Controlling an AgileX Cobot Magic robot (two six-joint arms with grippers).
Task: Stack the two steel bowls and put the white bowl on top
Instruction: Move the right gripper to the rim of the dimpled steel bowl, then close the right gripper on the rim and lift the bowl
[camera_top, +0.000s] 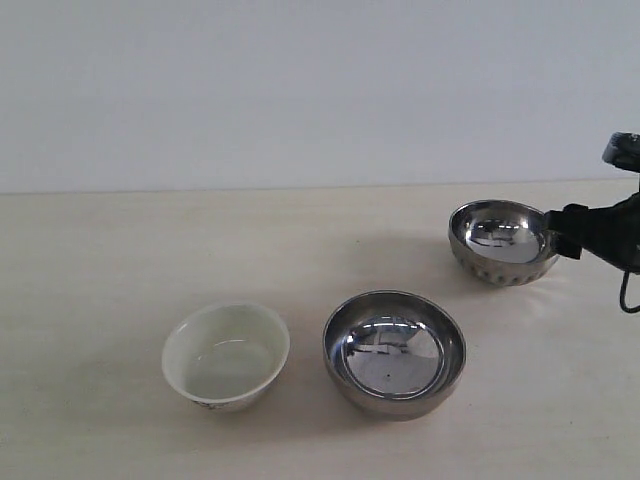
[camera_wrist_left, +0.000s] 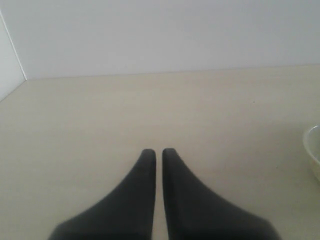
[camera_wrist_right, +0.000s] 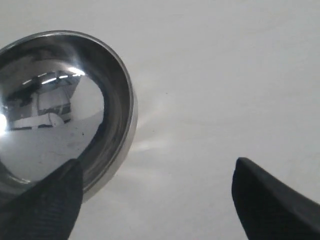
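The ribbed steel bowl (camera_top: 502, 240) stands at the back right of the table. My right gripper (camera_top: 563, 232) is at its right rim, open. In the right wrist view the bowl (camera_wrist_right: 55, 110) fills one side; one finger (camera_wrist_right: 47, 202) overlaps its inside, the other finger (camera_wrist_right: 272, 200) hangs over bare table, and the rim lies between them, so the gripper (camera_wrist_right: 157, 164) straddles it. The smooth steel bowl (camera_top: 393, 352) sits front centre, the white bowl (camera_top: 225, 355) to its left. My left gripper (camera_wrist_left: 158, 151) is shut on nothing above bare table; the white bowl's edge (camera_wrist_left: 314, 155) just shows.
A pale wooden table (camera_top: 120, 260) meets a plain white wall behind. In the left wrist view a white side wall (camera_wrist_left: 7, 65) closes off the table's far corner.
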